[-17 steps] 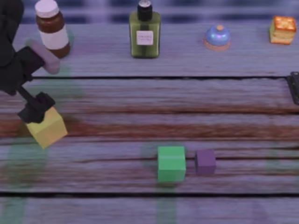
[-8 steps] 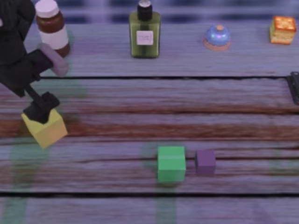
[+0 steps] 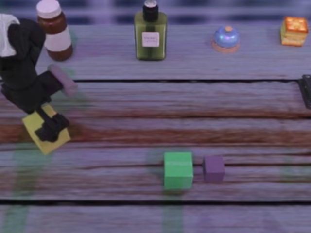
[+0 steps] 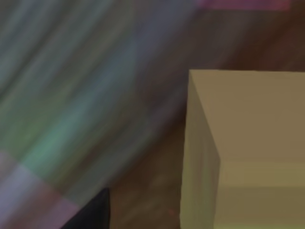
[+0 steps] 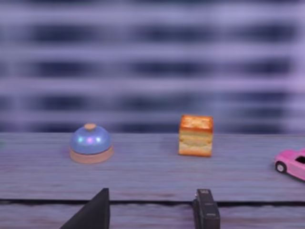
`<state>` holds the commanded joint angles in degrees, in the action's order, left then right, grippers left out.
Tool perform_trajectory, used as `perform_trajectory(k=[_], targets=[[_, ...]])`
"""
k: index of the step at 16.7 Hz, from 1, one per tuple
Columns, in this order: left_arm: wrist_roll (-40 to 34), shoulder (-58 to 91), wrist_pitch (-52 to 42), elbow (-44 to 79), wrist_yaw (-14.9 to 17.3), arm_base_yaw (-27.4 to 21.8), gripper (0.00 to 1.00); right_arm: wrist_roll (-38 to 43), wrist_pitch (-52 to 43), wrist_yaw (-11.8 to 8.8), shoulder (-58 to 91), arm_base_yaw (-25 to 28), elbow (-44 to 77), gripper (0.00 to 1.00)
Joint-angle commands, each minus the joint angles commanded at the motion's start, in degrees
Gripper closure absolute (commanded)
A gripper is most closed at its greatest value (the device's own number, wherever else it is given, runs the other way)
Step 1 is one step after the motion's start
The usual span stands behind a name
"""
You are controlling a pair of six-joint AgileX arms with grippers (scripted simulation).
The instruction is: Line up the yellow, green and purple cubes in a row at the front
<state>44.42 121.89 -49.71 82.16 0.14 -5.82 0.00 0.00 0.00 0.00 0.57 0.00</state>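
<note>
The left gripper [image 3: 51, 129] is positioned directly over the yellow cube [image 3: 35, 127] at the 9 o'clock side of the table [image 3: 146, 107]; its dark fingers overlap the cube's top face in the top view; whether the fingers are apart or clamped on the cube cannot be told from the pictures. In the left wrist view the yellow cube [image 4: 248, 152] fills much of the frame at close range, and one dark fingertip [image 4: 93, 214] is seen apart from the cube's side face.

The green cube [image 3: 178, 169] is located at about 6 o'clock, near the front edge; the purple cube [image 3: 213, 168] lies just beside it toward 3 o'clock, with a narrow gap between them; the yellow cube is set well apart from both.

The right gripper [image 3: 306, 91] is parked at the 3 o'clock edge of the table; no part of it is visible in the top view; in the right wrist view only one of its fingertips is seen.

Along the 12 o'clock edge the following are arranged from 9 toward 3 o'clock: a brown jar with a white lid [image 3: 54, 30]; a green bottle [image 3: 150, 33]; a blue bell [image 3: 226, 39]; a small orange-topped block [image 3: 294, 31]. A pink toy car [image 5: 291, 164] is visible in the right wrist view only.
</note>
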Motion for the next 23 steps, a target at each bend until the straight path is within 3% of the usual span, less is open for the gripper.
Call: perform_trajectory(k=[7, 20, 23], targets=[[0.06, 2.74, 5.52, -3.34, 0.02, -0.03, 0.0, 0.0, 0.0, 0.0, 0.0, 0.0, 0.0, 0.0], [0.06, 2.74, 5.52, -3.34, 0.02, -0.03, 0.98, 0.0, 0.0, 0.0, 0.0, 0.0, 0.0, 0.0], [0.06, 2.74, 5.52, -3.34, 0.02, -0.03, 1.0, 0.0, 0.0, 0.0, 0.0, 0.0, 0.0, 0.0]])
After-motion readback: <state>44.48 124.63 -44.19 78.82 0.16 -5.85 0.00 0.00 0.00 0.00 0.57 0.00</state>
